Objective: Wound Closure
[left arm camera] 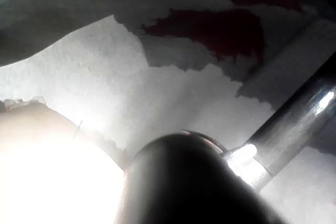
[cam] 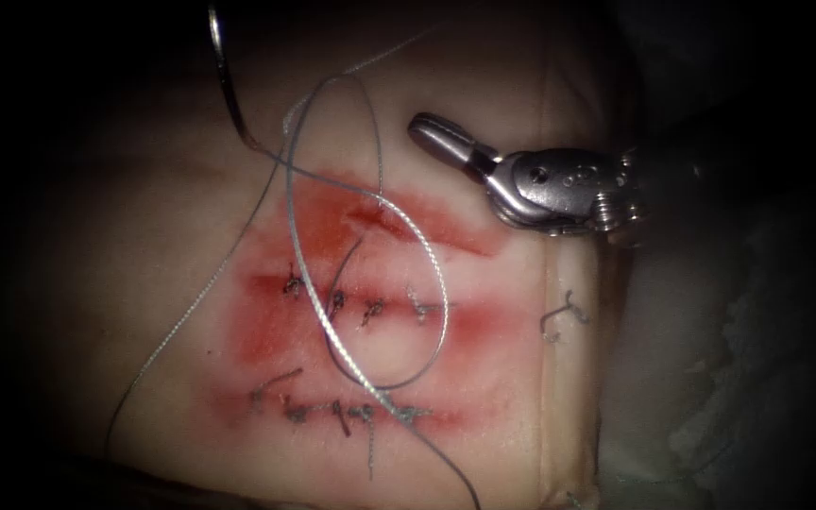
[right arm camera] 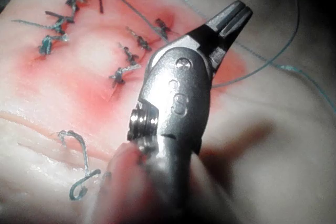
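The needle [cam: 224,80] is at the upper left of the endoscope view, well left of the cuts, its curve running from the dark top edge down toward the tissue [cam: 144,236]; its lower end does not enter it, but I cannot tell whether that end rests on the surface or stays just above. The upper end is out of sight beyond the top edge, and I cannot tell whether a tool holds it there. The thread [cam: 309,283] leaves the lower end and crosses the red fluid [cam: 314,212] in a large loose loop over the upper stitched cut [cam: 370,304], then trails down past the lower stitched cut [cam: 342,411] to the bottom edge, with another strand running off to the lower left. Both cuts lie level across the tissue and carry short dark knots. A cut end of thread [cam: 559,316] lies curled near the tissue's right edge, apart from the rest. The right tool [cam: 424,126] comes in from the right, level with the upper band of fluid, its wrist bent so the tip points left and slightly up, above and right of the loop. Its jaws are closed together and grip nothing; in the right wrist view the right tool [right arm camera: 233,15] shows the same closed tip poised over the fluid, with thread passing just behind it, not between the jaws. In the left wrist view a dark shaft [left arm camera: 294,124] slants over pale sheeting [left arm camera: 157,98]; I cannot tell the state of the left tool's jaws.
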You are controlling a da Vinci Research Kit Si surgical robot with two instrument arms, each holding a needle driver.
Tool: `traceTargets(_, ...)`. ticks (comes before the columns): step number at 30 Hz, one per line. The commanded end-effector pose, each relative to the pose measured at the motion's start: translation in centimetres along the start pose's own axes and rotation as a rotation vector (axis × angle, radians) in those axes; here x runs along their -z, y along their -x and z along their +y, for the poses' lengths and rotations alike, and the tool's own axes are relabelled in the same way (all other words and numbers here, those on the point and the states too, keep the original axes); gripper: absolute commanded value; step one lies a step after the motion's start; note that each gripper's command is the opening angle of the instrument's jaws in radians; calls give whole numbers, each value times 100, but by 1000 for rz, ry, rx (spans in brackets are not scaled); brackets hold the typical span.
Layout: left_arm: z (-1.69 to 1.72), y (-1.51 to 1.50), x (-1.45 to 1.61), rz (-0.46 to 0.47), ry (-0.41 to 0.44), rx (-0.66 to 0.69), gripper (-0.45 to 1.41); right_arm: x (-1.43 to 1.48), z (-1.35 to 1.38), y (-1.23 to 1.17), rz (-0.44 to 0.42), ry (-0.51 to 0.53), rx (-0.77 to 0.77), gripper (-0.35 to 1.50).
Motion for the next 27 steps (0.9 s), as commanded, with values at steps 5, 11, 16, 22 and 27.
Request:
traceTargets(5, 1, -4, -15, 33, -19, 1, -45, -24, 10, -7, 5, -43, 241, -32)
traceTargets(11, 13, -15, -25, 50, -22, -1, -45, -27, 17, -14, 55, -3, 245, -35)
traceTargets(16, 21, -23, -27, 69, -26, 15, -45, -29, 31, -36, 60, 13, 263, -35)
traceTargets(22, 36, -47, -2, 93, -13, 37, -45, -14, 55, -70, 129, 104, 213, -35)
traceTargets(27, 18, -70, 58, 91, -52, 45, -45, -12, 58, -72, 153, 123, 202, -16)
